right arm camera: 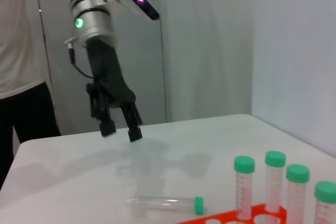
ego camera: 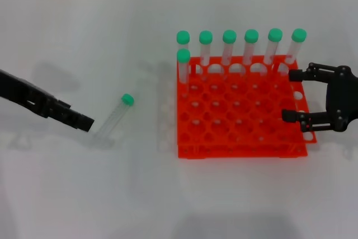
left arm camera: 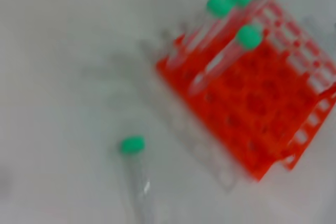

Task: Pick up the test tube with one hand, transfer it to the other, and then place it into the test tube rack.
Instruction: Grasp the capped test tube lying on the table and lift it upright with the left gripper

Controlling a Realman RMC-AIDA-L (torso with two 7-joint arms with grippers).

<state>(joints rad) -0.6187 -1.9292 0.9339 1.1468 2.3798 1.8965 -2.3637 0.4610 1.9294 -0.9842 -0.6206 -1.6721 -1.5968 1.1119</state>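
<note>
From the head view, the tube (ego camera: 114, 115) lies flat on the white table (ego camera: 84, 194), well left of the rack (ego camera: 240, 110), its green cap pointing up and to the right, toward the rack. The left gripper (ego camera: 84, 121) reaches in from the left edge, its tip just beside the tube's clear lower end; whether it touches the tube cannot be told here. The rack holds seven capped tubes (ego camera: 229, 46): six in the back row and one in the next row at the left corner. The right gripper (ego camera: 290, 94) hangs over the rack's right edge, fingers spread wide apart with nothing between them. In the left wrist view the tube (left arm camera: 137, 177) lies on the table below the camera, cap (left arm camera: 132, 144) toward the rack (left arm camera: 252, 103), apart from it; the standing tubes (left arm camera: 231, 40) lean across the rack's far side. This arm's own fingers do not show here. In the right wrist view the left gripper (right arm camera: 122, 129) hangs above the table on its silver arm with a green light, fingers parted and empty, clear of the surface. The tube (right arm camera: 165, 203) lies on its side on the table nearer the camera, not touched by the gripper, close to the rack's edge (right arm camera: 236, 220), where four capped tubes (right arm camera: 273, 182) stand.
</note>
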